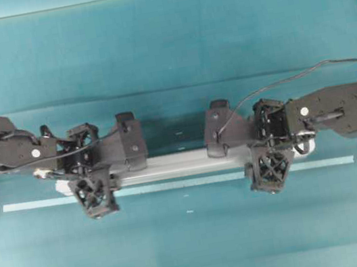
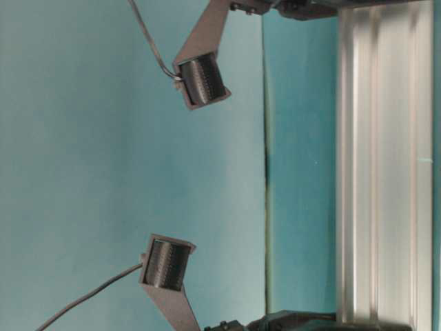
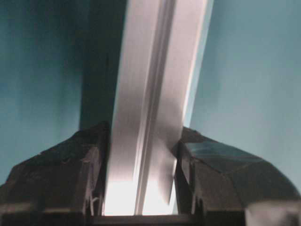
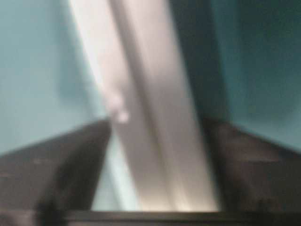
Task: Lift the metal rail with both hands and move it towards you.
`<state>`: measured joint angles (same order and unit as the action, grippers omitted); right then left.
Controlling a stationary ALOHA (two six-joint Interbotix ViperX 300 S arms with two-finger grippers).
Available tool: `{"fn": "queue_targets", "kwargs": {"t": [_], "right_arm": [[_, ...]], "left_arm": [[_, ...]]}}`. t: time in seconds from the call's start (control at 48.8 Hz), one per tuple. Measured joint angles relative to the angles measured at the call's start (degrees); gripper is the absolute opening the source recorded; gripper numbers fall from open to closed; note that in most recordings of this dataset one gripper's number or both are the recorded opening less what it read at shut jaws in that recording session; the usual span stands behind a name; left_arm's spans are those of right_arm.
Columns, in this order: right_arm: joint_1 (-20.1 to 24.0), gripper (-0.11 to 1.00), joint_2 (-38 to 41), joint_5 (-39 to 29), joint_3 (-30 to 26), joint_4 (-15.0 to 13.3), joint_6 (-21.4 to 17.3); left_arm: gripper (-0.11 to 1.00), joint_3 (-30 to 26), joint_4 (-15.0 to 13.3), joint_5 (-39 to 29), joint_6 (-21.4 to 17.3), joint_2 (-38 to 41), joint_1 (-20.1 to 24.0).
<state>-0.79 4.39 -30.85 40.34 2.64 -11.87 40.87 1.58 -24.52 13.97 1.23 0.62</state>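
Long silver grooved aluminium rail [image 1: 183, 163] lies crosswise on teal tabletop [image 1: 165, 53], just behind pale tape strip [image 1: 173, 184]. My left claw [image 3: 143, 179] straddles rail, jaws snug at its sides. My right claw [image 4: 155, 160] straddles too, gaps visible, loose.

Likely a robotics lab, teal-covered table [image 1: 163, 40] (bare tabletop), pale tape strip [image 1: 173, 184], two mounted arms

Open table [image 1: 148, 36] beyond rail [image 1: 170, 164] and nearer than tape strip [image 1: 187, 183]. Between the arms, bare rail middle reachable from above. Left end effector [image 3: 143, 179] jaws close against rail sides; right end effector [image 4: 155, 169] jaws with gaps alongside rail.
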Motion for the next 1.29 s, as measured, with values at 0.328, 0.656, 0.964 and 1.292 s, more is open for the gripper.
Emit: {"fn": "queue_targets", "kwargs": {"t": [0.328, 0.656, 0.964, 1.292], "right_arm": [[0.5, 0.99, 0.0, 1.0, -0.1, 1.1, 0.1], [0.9, 0.99, 0.0, 1.1, -0.4, 4.0, -0.9], [2.2, 0.99, 0.0, 1.0, -1.1, 5.2, -2.1], [-1.7, 0.99, -6.4, -3.0, -4.0, 0.2, -1.9]], "left_arm": [[0.95, 0.4, -0.3, 0.4, 1.7, 0.8, -0.1], [0.95, 0.4, -0.3, 0.4, 1.7, 0.7, -0.4], [0.95, 0.7, -0.3, -0.8, 1.0, -1.8, -0.4], [0.95, -1.8, -0.3, -9.1, -2.0, -8.8, -0.4]]}}
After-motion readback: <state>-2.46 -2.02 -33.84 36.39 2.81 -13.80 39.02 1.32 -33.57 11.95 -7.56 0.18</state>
